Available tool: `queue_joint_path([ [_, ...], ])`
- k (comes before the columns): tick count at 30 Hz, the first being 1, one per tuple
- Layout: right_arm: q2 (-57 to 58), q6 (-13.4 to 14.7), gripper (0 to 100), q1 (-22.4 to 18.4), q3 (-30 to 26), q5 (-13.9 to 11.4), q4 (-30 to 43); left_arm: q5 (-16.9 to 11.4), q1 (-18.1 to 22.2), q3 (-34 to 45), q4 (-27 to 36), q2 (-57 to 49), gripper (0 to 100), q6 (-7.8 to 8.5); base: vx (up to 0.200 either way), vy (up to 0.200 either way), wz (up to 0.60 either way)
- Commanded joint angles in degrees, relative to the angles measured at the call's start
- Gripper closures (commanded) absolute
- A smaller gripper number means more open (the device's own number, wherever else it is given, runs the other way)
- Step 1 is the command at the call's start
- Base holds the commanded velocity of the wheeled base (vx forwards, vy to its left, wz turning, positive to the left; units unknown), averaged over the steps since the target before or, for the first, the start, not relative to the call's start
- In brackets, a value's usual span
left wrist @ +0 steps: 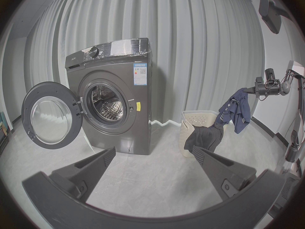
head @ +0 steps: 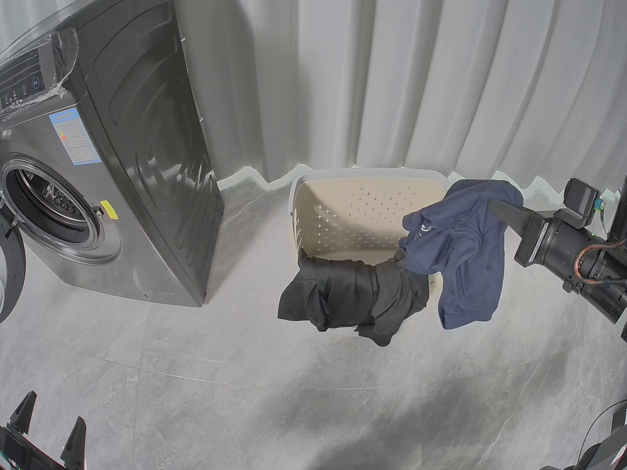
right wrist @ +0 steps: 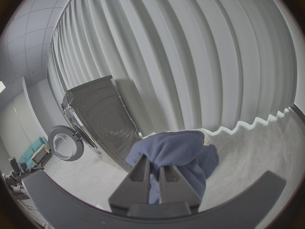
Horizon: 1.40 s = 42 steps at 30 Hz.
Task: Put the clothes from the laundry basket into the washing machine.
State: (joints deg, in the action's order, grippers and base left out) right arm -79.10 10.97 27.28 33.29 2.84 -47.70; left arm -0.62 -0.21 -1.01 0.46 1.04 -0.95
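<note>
A cream laundry basket [head: 366,194] stands on the floor before the curtain. A black garment [head: 356,292] drapes over its front rim. My right gripper [head: 499,209] is shut on a navy blue garment [head: 467,249], which hangs in the air above the basket's right side; the same blue garment [right wrist: 178,150] bunches around the closed fingers [right wrist: 139,175]. The grey washing machine [head: 98,164] stands at the left with its round door [left wrist: 50,115] swung open and the drum [left wrist: 106,104] exposed. My left gripper [left wrist: 152,156] is open, low at the near left, far from the basket [left wrist: 195,121].
A white pleated curtain [head: 405,66] runs behind everything. The pale marble-look floor [head: 261,373] between machine and basket is bare. A teal sofa [right wrist: 30,151] stands far off in the room.
</note>
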Motion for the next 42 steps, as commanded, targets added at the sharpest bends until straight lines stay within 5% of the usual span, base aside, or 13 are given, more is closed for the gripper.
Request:
queue_joint_path([
  [1,-0.1,0.0,100,0.3,0.1,0.0,0.0,0.0,0.0,0.8,0.0,-0.9,0,-0.02,0.000,0.200,0.00],
  [33,-1.8,-0.1,100,1.0,1.2,-0.2,-3.8,0.0,0.0,0.8,0.0,-0.9,0,-0.02,0.000,0.200,0.00],
  [42,-1.8,0.0,100,1.1,1.6,-0.2,-3.9,-0.1,0.0,0.8,0.0,-0.9,0,-0.02,-0.067,0.000,0.00],
])
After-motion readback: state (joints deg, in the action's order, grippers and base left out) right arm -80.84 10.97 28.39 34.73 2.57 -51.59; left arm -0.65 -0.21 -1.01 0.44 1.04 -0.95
